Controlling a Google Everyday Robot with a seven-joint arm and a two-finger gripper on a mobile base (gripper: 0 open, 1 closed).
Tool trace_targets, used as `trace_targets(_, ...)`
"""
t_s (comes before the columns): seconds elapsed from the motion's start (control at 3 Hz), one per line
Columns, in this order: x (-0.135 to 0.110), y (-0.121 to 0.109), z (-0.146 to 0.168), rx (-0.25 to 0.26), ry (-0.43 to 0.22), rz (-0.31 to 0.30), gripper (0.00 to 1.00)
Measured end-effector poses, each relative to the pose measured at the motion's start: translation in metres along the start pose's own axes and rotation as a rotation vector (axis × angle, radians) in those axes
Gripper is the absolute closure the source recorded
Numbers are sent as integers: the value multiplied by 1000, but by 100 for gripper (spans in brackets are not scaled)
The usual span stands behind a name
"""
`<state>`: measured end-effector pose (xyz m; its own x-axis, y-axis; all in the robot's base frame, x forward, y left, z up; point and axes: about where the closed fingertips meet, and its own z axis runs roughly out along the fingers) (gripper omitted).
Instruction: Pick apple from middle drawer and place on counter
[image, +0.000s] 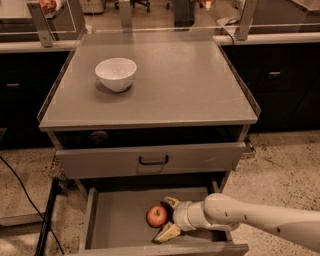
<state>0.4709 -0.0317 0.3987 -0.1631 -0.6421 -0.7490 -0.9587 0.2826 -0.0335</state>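
A small red apple (157, 216) lies on the grey floor of the open middle drawer (120, 220), near its middle. My gripper (168, 217) reaches into the drawer from the right on a white arm and sits right against the apple's right side. Its two pale fingers (167, 232) are spread, one behind the apple and one in front of it, not closed on it. The counter (175, 80) is the flat grey cabinet top above, with a thin clear rim.
A white bowl (116, 73) stands on the counter's left part. A drawer front with a small black handle (153, 160) sticks out slightly above the open drawer. A black cable (25, 200) runs over the speckled floor at left. Dark cabinets stand behind.
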Motion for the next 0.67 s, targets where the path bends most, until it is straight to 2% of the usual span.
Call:
trace_targets(0.33,-5,-6,18,10,-47,0,18)
trace_targets(0.67,-6,-10,23,16,-50,-3,18)
